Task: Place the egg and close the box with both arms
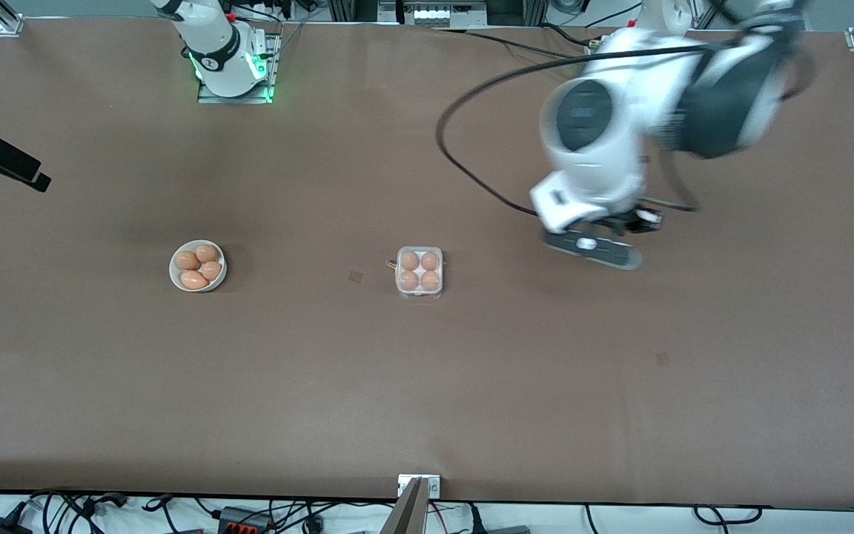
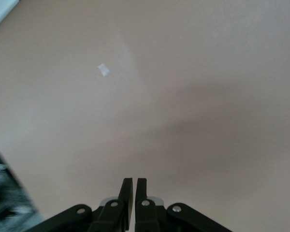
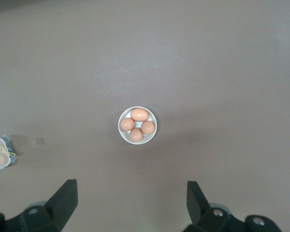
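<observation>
Box full, lid looks down; left gripper clenched empty, right gripper spread over bowl. Likely finished; check latch.

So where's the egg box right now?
In the front view the box sits mid-table with four eggs inside. The white bowl of eggs lies toward the right arm's end, and the left hand is over bare table toward the left arm's end.

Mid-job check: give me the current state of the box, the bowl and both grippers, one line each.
box: lid down, four eggs in its four cells.
white bowl: upright on the table toward the right arm's end, four eggs in it.
left gripper: shut on nothing, over bare table toward the left arm's end.
right gripper: open, empty, high over the bowl.
</observation>
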Controlling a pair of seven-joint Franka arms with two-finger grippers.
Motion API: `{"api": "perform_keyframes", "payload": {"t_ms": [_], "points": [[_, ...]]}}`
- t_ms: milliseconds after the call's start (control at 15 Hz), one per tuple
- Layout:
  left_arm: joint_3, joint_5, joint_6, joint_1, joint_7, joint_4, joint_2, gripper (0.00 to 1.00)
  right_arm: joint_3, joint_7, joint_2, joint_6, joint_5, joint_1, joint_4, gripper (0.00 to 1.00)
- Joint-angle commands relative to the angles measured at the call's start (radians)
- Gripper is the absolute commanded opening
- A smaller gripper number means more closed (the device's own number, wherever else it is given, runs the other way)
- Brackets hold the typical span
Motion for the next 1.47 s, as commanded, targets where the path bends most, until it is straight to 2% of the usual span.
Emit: {"api": "perform_keyframes", "payload": {"t_ms": [0, 200, 267, 333, 400, 467, 533, 600, 667, 733, 867, 1000, 1400], "points": [[-0.015, -0.204, -0.075, 0.145, 0.03, 0.094, 0.0, 0.07, 0.008, -0.008, 0.002, -0.001, -0.009, -0.007, 0.006, 1.0], [-0.013, -0.387, -0.079, 0.291, 0.034, 0.119, -0.007, 0.07, 0.008, -0.01, 0.002, -0.004, -0.008, -0.007, 0.006, 1.0], [-0.001, -0.412, -0.079, 0.31, 0.04, 0.117, -0.019, 0.11, 0.008, -0.013, 0.002, -0.004, -0.004, -0.007, 0.006, 1.0], [0.025, -0.423, -0.078, 0.311, 0.065, 0.101, -0.056, 0.13, 0.008, -0.008, 0.002, -0.004, -0.006, -0.007, 0.006, 1.0], [0.086, -0.427, -0.076, 0.299, 0.104, 0.084, -0.088, 0.16, 0.008, -0.006, 0.002, -0.004, -0.004, -0.007, 0.006, 1.0], [0.165, -0.429, -0.067, 0.258, 0.143, 0.043, -0.134, 0.27, 0.008, -0.006, 0.002, -0.004, -0.004, -0.005, 0.006, 1.0], [0.259, -0.439, -0.04, 0.199, 0.187, -0.009, -0.177, 0.47, 0.008, -0.006, 0.002, -0.007, -0.004, -0.004, 0.005, 1.0], [0.333, -0.459, 0.009, 0.166, 0.236, -0.077, -0.222, 0.59, 0.011, -0.006, 0.002, -0.007, -0.004, -0.002, 0.005, 1.0], [0.376, -0.472, 0.066, 0.146, 0.285, -0.158, -0.272, 0.85, 0.014, -0.008, 0.002, -0.007, -0.004, -0.001, 0.005, 1.0], [0.404, -0.472, 0.123, 0.138, 0.302, -0.238, -0.32, 1.0, 0.017, -0.008, 0.002, -0.007, -0.004, 0.002, 0.005, 1.0], [0.45, -0.47, 0.172, 0.102, 0.304, -0.358, -0.401, 1.0, 0.02, -0.01, 0.002, -0.009, -0.004, 0.01, 0.005, 1.0], [0.537, -0.467, 0.174, 0.025, 0.307, -0.393, -0.441, 1.0, 0.02, -0.01, 0.002, -0.009, -0.004, 0.016, 0.005, 1.0], [0.556, -0.472, 0.174, 0.058, 0.295, -0.311, -0.435, 1.0, 0.017, -0.014, 0.003, -0.007, -0.004, 0.008, 0.005, 1.0]]}}
